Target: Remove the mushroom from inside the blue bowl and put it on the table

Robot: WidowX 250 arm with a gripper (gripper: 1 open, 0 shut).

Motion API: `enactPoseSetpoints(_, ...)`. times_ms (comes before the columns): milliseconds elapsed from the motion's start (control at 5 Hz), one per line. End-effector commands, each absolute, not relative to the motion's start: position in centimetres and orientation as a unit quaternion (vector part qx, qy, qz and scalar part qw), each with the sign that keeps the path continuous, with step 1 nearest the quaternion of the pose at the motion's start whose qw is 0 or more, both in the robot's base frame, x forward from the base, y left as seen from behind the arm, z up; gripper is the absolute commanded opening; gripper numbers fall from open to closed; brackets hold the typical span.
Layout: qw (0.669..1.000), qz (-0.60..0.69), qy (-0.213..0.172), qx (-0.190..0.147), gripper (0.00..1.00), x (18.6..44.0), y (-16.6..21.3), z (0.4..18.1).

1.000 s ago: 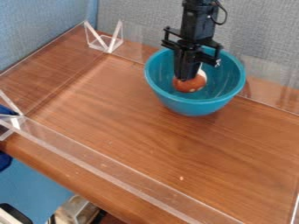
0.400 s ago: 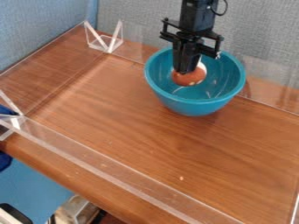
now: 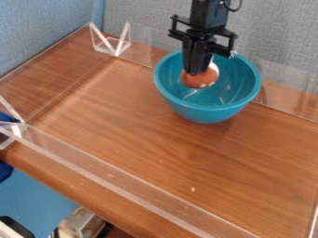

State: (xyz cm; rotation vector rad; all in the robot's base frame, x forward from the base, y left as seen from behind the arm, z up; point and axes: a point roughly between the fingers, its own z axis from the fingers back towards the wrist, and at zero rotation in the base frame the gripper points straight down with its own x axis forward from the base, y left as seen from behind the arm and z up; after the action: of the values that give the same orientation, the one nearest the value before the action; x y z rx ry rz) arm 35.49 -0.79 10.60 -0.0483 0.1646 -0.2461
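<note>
The blue bowl (image 3: 211,98) stands on the table (image 3: 137,130) at the back right. My gripper (image 3: 199,74) reaches straight down into the bowl and is shut on the mushroom (image 3: 200,79), whose orange-brown cap shows around the black fingers. The mushroom hangs a little above the bowl's floor, still inside the rim. Its stem is hidden behind the fingers.
Clear acrylic walls (image 3: 112,191) run along the table's edges, with triangular acrylic brackets (image 3: 112,42) at the back left corner and another at the left edge. Open wood surface lies in front and to the left of the bowl.
The gripper has lifted slightly with the mushroom in it; the cap now sits higher inside the bowl than a second ago.
</note>
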Motion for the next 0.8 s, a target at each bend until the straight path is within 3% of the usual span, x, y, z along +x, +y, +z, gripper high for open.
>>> enactPoseSetpoints(0, 0.994, -0.11, 0.022, -0.018, 0.0, 35.3, 0.1, 15.4)
enactPoseSetpoints(200, 0.996, -0.085, 0.011, -0.016, 0.0, 33.9, 1.2, 17.7)
enactPoseSetpoints(400, 0.998, -0.061, 0.022, -0.018, 0.0, 31.7, 2.9, 18.3)
enactPoseSetpoints(600, 0.998, -0.036, 0.047, -0.015, 0.0, 30.9, 4.0, 16.6)
